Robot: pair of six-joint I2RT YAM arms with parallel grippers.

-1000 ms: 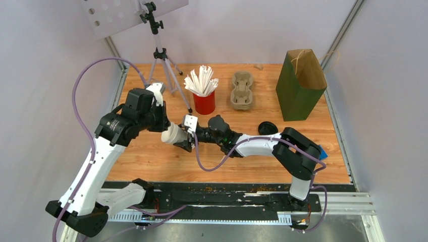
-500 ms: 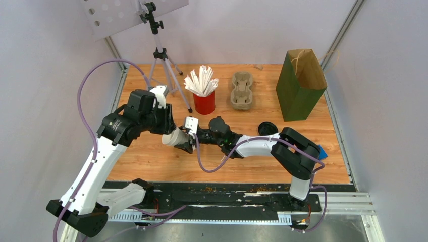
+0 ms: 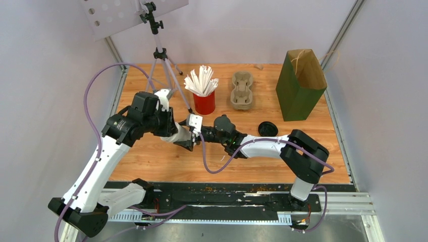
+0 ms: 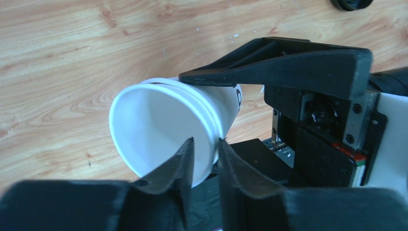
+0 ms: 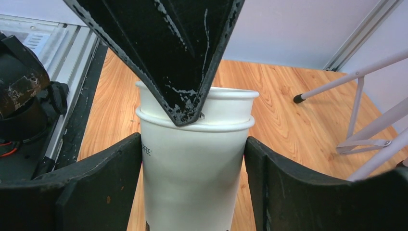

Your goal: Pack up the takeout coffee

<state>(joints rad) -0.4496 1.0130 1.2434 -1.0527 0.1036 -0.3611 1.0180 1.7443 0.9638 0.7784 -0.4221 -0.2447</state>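
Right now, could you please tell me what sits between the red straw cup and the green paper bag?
The beige pulp cup tray, as the top external view shows.

A light-brown wood-grain tabletop (image 3: 151, 161) carries everything; toward its far edge a red plastic cup (image 3: 204, 104) stands upright, filled with white paper-wrapped straws (image 3: 201, 79) that fan outward; just to the right of it lies a beige moulded-pulp cup tray (image 3: 242, 91), its wells unfilled; further right, near the table's right edge, a dark green paper bag (image 3: 299, 88) stands open with a brown interior; to the left of the red cup a thin metal tripod (image 3: 162, 60) holds a white perforated board (image 3: 116, 15).
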